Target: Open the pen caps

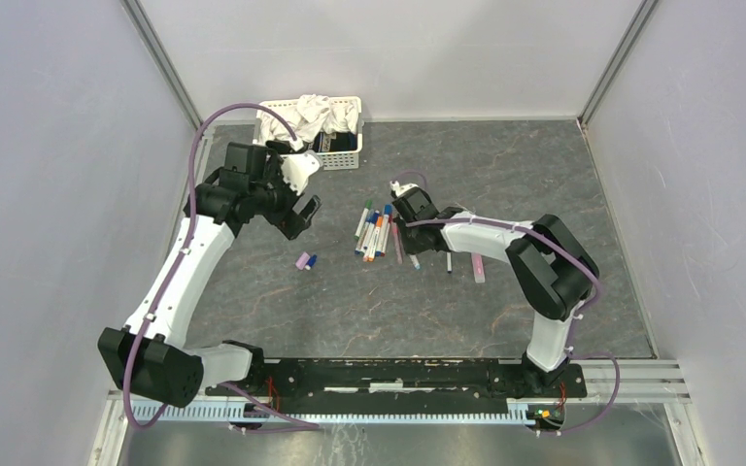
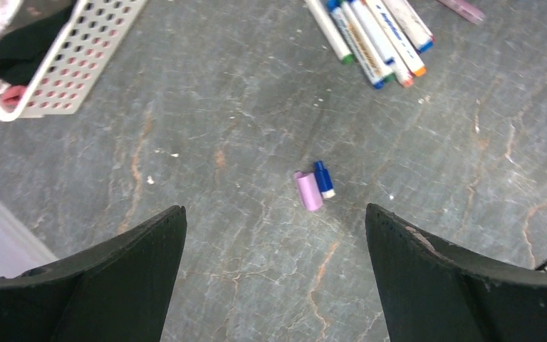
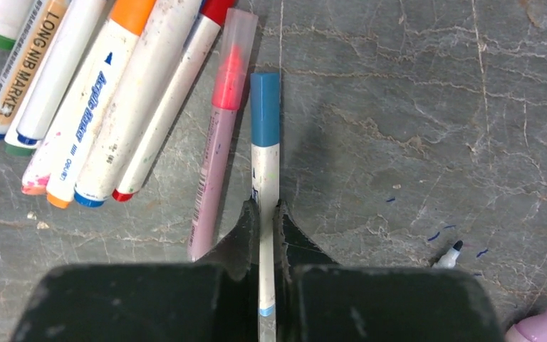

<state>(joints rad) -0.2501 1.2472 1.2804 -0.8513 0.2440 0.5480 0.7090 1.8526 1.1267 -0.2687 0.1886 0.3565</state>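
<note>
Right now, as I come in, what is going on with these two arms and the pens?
The right claw is shut over, not holding, a white pen whose blue cap is on. The left claw is open and empty, above the table near two loose caps, a lilac cap and a navy cap. The other pens lie heaped beside the right claw.

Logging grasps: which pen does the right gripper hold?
None; the right gripper is shut over the white pen with the blue cap. The pink pen beside it and the bunched pens lie free.
</note>
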